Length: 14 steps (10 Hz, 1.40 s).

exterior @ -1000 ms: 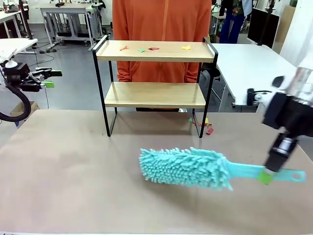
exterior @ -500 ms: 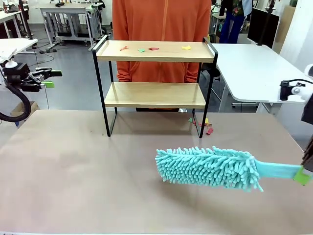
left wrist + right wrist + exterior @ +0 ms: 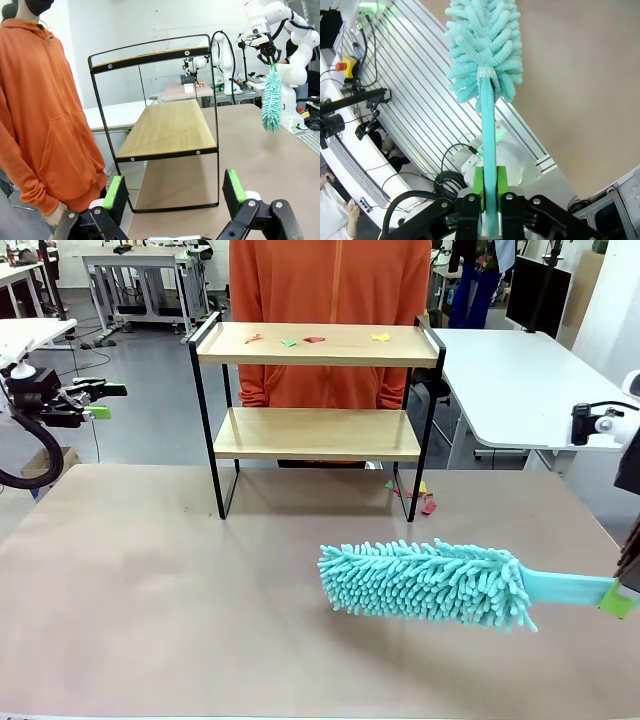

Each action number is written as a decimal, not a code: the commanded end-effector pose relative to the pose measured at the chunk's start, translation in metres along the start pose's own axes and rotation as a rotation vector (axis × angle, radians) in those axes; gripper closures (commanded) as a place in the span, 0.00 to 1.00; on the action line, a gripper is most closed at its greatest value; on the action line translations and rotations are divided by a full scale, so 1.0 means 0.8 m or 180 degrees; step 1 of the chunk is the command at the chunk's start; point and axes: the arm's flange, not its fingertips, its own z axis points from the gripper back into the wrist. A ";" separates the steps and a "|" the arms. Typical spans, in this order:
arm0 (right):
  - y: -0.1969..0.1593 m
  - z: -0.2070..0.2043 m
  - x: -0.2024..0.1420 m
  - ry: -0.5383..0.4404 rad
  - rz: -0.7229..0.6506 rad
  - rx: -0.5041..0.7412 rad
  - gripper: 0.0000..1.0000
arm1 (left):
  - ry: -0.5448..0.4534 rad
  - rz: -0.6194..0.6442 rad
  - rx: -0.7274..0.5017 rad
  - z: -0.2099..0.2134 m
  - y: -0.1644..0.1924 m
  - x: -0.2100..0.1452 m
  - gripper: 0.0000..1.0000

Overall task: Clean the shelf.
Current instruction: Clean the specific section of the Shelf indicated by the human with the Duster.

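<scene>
Teal microfibre duster with flat plastic handle (image 3: pixel 425 583) sits clamped at its handle end in my right gripper (image 3: pixel 489 184), head level above the table (image 3: pixel 150 590), ready to sweep; left gripper (image 3: pixel 174 190) gapes empty, parked far left. Two-tier wooden shelf in black frame (image 3: pixel 315 345) stands mid-table, far side: side rails (image 3: pixel 432 335) block the ends, front open.

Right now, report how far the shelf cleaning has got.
Done: the right end effector grips the duster by its handle, off the table. In hand: nothing is wiping yet; the left end effector hangs open. Left: coloured scraps lie on the top board of the shelf, untouched.
</scene>
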 end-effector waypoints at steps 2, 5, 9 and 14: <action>-0.001 0.000 -0.001 0.0000 0.0032 0.0007 0.87 | 0.0053 -0.0034 -0.0024 -0.002 -0.004 0.002 0.00; -0.001 0.000 -0.001 0.0000 0.0032 0.0007 0.87 | 0.0053 -0.0034 -0.0024 -0.002 -0.004 0.002 0.00; -0.001 0.000 -0.001 0.0000 0.0032 0.0007 0.87 | 0.0053 -0.0034 -0.0024 -0.002 -0.004 0.002 0.00; -0.001 0.000 -0.001 0.0000 0.0032 0.0007 0.87 | 0.0053 -0.0034 -0.0024 -0.002 -0.004 0.002 0.00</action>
